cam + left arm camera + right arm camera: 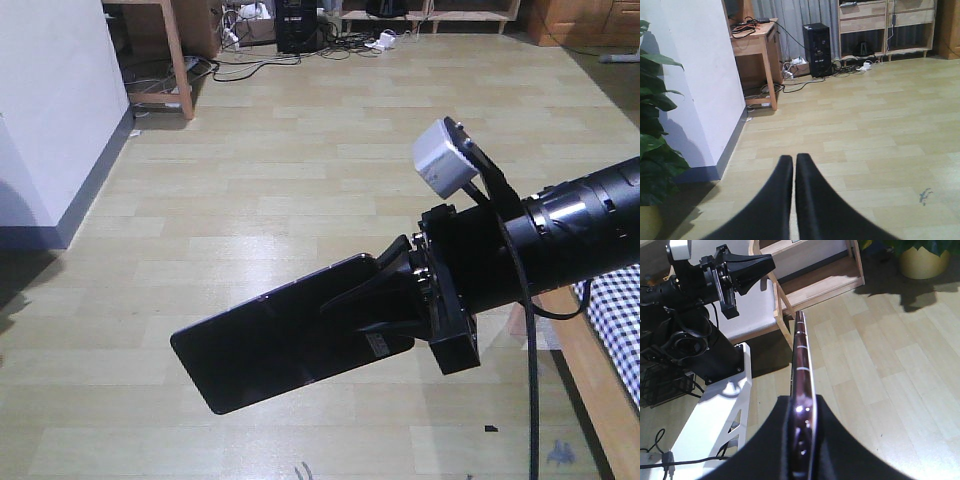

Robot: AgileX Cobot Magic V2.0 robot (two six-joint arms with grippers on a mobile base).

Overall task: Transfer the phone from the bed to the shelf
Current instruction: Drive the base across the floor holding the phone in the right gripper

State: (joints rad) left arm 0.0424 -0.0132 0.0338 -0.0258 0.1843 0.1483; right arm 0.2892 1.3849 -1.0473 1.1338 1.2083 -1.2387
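The right end effector (802, 407) pinched the phone (800, 350) by one short end, black fingers pressed on both faces. The phone's long axis ran straight out ahead of the fingertips, in the air above the floor (250, 180) and off the bed (622, 320). The left end effector (794, 172) was pressed together, holding nothing; placing looked to fall to the right arm.

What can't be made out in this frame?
Phone: front view, held end covered by the right gripper.
Phone's face: right wrist view shows only its rim.
Bed: front view, cut off by the right border.
Left gripper: left wrist view, base below the frame.
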